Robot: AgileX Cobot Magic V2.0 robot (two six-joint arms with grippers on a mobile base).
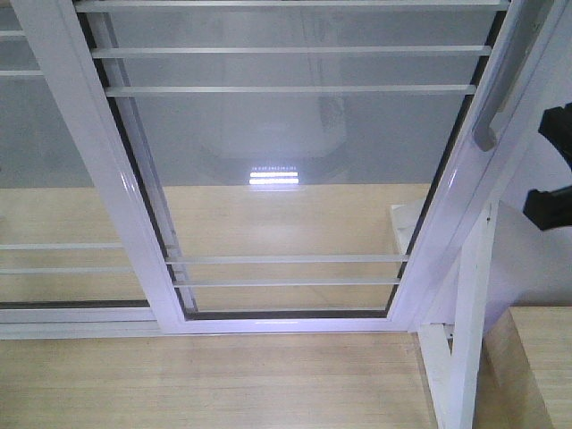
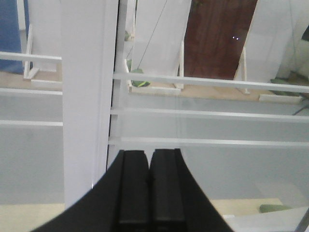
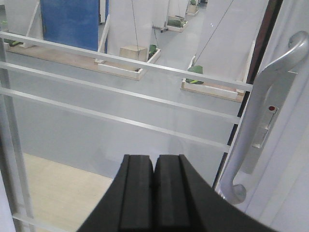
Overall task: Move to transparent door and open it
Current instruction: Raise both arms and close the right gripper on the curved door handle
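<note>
The transparent door (image 1: 456,192) fills the front view: clear glass in a glossy white frame. Its long curved silver handle (image 1: 497,103) is on the right upright. In the right wrist view the handle (image 3: 263,125) stands just right of and beyond my right gripper (image 3: 153,157). That gripper is shut with nothing in it and is apart from the handle. My left gripper (image 2: 148,153) is also shut and empty. It points at the glass beside a broad white frame upright (image 2: 87,96). A black piece of the right arm (image 1: 550,207) shows at the front view's right edge.
Thin white horizontal bars (image 1: 286,51) cross behind the glass. Below the door lies a light wooden tabletop (image 1: 223,375). A white post (image 1: 469,340) and a wooden box (image 1: 536,366) stand at the lower right. Beyond the glass are white partitions, a blue panel (image 3: 70,21) and a brown door (image 2: 217,34).
</note>
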